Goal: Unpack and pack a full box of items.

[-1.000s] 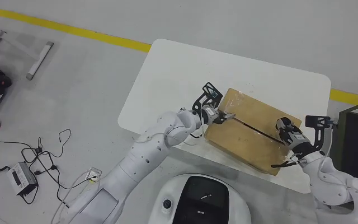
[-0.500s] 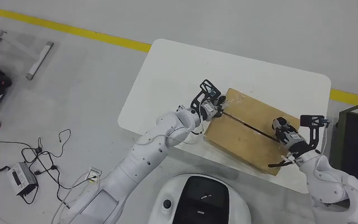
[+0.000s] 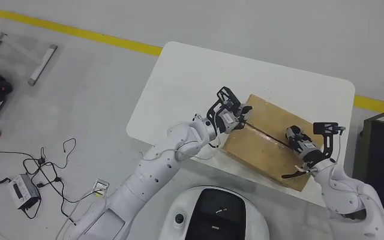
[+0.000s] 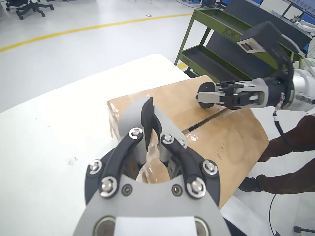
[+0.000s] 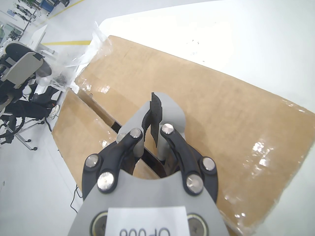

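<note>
The cardboard box (image 3: pixel 270 141) sits on the white worktop (image 3: pixel 192 78), toward its right half, top flaps folded down with a dark slit between them. The left pincer (image 4: pixel 147 106) hangs at the box's left end by the seam, fingers pressed together, where crumpled clear tape (image 5: pixel 96 42) sticks up. The right pincer (image 5: pixel 155 106), likewise pressed together, has its tips on the top just beside the slit, near the other end

Closed brown cardboard box (image 3: pixel 271 139) on table
</note>
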You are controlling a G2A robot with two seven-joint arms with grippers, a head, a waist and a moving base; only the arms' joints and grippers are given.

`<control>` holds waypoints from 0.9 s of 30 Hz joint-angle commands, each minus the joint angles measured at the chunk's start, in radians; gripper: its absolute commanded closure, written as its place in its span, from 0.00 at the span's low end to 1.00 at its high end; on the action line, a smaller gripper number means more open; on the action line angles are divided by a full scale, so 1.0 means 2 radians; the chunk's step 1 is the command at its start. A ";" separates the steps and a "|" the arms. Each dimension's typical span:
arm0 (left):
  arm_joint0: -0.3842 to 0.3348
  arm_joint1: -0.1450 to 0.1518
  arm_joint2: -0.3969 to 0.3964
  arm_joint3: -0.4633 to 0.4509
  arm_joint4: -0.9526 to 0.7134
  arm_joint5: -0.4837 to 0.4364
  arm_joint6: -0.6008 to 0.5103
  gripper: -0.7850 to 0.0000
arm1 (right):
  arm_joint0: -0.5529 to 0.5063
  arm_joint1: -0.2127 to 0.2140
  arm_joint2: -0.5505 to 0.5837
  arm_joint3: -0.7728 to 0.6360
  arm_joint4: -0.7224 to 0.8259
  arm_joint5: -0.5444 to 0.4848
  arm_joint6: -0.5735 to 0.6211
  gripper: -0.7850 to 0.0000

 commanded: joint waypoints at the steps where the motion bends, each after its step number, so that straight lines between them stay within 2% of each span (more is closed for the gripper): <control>1: 0.003 0.001 0.001 0.000 0.003 -0.007 0.002 1.00 | 0.004 0.000 -0.005 0.003 -0.002 0.002 0.002 1.00; 2: 0.004 0.001 0.001 0.000 0.003 -0.012 0.004 0.97 | 0.007 -0.001 -0.009 0.004 -0.002 0.002 0.003 1.00; 3: 0.005 0.001 0.001 0.001 0.002 -0.015 0.005 0.78 | 0.009 -0.001 -0.012 0.006 -0.004 0.002 0.004 1.00; 4: 0.005 0.001 0.000 0.002 0.001 -0.018 0.007 0.74 | 0.012 -0.001 -0.016 0.008 -0.008 0.003 0.005 1.00; 7: 0.005 0.001 -0.002 0.005 -0.003 -0.026 0.018 0.74 | 0.020 -0.002 -0.029 0.014 -0.012 0.003 0.009 1.00; 8: 0.006 0.001 -0.003 0.005 -0.006 -0.027 0.024 0.69 | 0.023 -0.002 -0.032 0.016 -0.014 0.003 0.010 1.00; 10: 0.007 0.001 -0.008 0.006 -0.013 -0.034 0.033 0.43 | 0.028 -0.003 -0.039 0.019 -0.016 0.004 0.010 1.00; 12: 0.008 0.001 -0.011 0.007 -0.019 -0.037 0.035 0.44 | 0.032 -0.003 -0.044 0.021 -0.018 0.004 0.012 1.00; 13: 0.008 0.002 -0.012 0.008 -0.019 -0.036 0.033 0.30 | 0.033 -0.004 -0.047 0.022 -0.018 0.004 0.012 1.00; 14: 0.008 0.002 -0.013 0.009 -0.019 -0.035 0.032 0.07 | 0.035 -0.004 -0.049 0.022 -0.017 0.004 0.012 1.00; 15: 0.009 0.002 -0.015 0.010 -0.020 -0.031 0.029 0.00 | 0.036 -0.004 -0.050 0.022 -0.018 0.003 0.012 1.00; 20: 0.007 0.001 -0.024 0.021 -0.029 0.012 -0.006 0.00 | 0.037 -0.004 -0.051 0.020 -0.017 0.003 0.012 1.00; 27: 0.001 -0.003 -0.033 0.032 -0.094 0.065 -0.085 0.00 | 0.038 -0.005 -0.051 0.025 -0.018 0.001 0.009 1.00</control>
